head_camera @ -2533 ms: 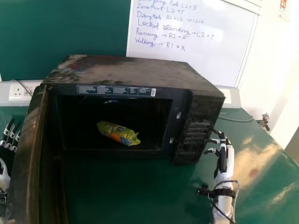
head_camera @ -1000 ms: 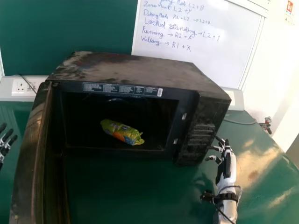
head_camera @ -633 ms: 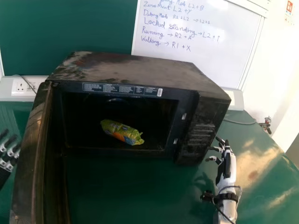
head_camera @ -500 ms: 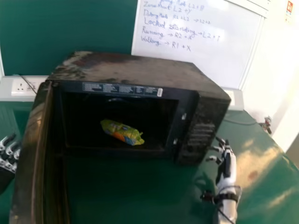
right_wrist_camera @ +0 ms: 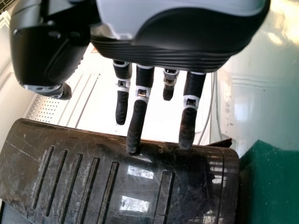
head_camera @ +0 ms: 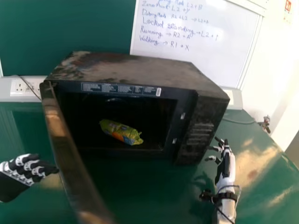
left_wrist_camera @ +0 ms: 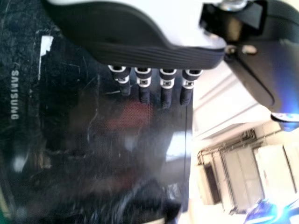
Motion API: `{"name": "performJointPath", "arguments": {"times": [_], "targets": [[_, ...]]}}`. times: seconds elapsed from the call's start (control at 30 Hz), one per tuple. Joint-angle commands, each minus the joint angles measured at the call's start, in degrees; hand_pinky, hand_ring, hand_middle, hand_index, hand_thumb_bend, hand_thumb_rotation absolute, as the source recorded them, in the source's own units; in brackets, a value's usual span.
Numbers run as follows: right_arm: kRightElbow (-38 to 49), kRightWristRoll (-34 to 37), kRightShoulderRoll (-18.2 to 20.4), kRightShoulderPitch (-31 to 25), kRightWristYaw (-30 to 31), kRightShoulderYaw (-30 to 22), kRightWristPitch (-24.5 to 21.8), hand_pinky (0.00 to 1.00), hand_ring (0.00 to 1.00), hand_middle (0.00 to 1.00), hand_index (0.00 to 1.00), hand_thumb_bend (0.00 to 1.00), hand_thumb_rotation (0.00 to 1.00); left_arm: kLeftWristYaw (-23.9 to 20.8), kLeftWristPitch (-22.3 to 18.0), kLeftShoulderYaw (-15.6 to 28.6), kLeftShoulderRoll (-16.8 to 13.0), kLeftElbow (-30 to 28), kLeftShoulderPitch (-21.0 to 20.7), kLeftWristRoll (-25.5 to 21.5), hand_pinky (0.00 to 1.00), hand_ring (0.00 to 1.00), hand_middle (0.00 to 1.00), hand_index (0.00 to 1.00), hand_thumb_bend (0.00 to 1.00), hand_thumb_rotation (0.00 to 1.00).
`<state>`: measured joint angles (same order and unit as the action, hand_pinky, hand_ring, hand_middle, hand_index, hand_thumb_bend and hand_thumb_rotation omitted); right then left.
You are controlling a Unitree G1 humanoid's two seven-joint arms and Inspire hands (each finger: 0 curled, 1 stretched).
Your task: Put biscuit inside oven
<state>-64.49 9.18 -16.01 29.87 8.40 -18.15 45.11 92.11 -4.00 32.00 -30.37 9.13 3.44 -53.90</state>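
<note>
Head view | biscuit (head_camera: pixel 121 132) lies inside oven (head_camera: pixel 135 72) | left hand (head_camera: pixel 29 169), fingers extended, beside ajar door (head_camera: pixel 71 149) | right hand (head_camera: pixel 226 165), fingers spread, by oven | we judge closing underway; next we push door home

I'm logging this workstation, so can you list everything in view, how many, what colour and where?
Oven: one, black, on the table
Oven door: one, black, open on the oven's left side
Biscuit packet: one, green with orange and blue, inside the oven
Table: one, green, under the oven
Whiteboard: one, white, behind the oven
Backboard: one, green, left of the whiteboard
Socket strip: one, white, behind the oven
Cable: one, greyish, right of the oven
Left hand: one, black and white, beside the door's outer face
Right hand: one, black and white, beside the oven's right side
</note>
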Motion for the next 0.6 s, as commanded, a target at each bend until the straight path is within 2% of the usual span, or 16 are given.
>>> {"name": "performJointPath", "arguments": {"times": [0.0, 0.1, 0.3, 0.4, 0.57], "targets": [[-1.9, -0.2, 2.1, -2.4, -0.6, 0.1, 0.3, 0.28, 0.36, 0.46, 0.74, 0.66, 0.89, 0.4, -1.9, -2.0, -1.2, 0.5, -0.4, -1.0, 0.03, 0.29, 0.40, 0.34, 0.00, 0.00], [-1.9, -0.5, 2.1, -2.4, -1.1, 0.3, 0.4, 0.28, 0.36, 0.46, 0.74, 0.67, 0.89, 0.4, -4.2, -3.3, -1.4, -0.4, 0.1, -1.5, 0.04, 0.30, 0.43, 0.36, 0.00, 0.00], [-2.1, -0.3, 2.1, -2.4, -0.7, 0.2, 0.4, 0.28, 0.35, 0.46, 0.74, 0.66, 0.89, 0.4, -7.3, -2.6, 0.6, -2.5, 0.4, -0.1, 0.08, 0.31, 0.42, 0.36, 0.00, 0.00], [-2.1, -0.4, 2.1, -2.4, -0.8, 0.2, 0.3, 0.28, 0.36, 0.46, 0.74, 0.67, 0.89, 0.3, -7.5, -2.4, 0.9, -2.6, 0.7, 0.7, 0.09, 0.32, 0.43, 0.36, 0.00, 0.00], [-2.1, -0.8, 1.9, -2.5, -1.1, 0.5, 0.3, 0.28, 0.36, 0.46, 0.75, 0.66, 0.89, -1.1, -5.0, -2.4, 0.7, -3.2, 1.7, 1.3, 0.09, 0.30, 0.42, 0.38, 0.00, 0.00]]}}
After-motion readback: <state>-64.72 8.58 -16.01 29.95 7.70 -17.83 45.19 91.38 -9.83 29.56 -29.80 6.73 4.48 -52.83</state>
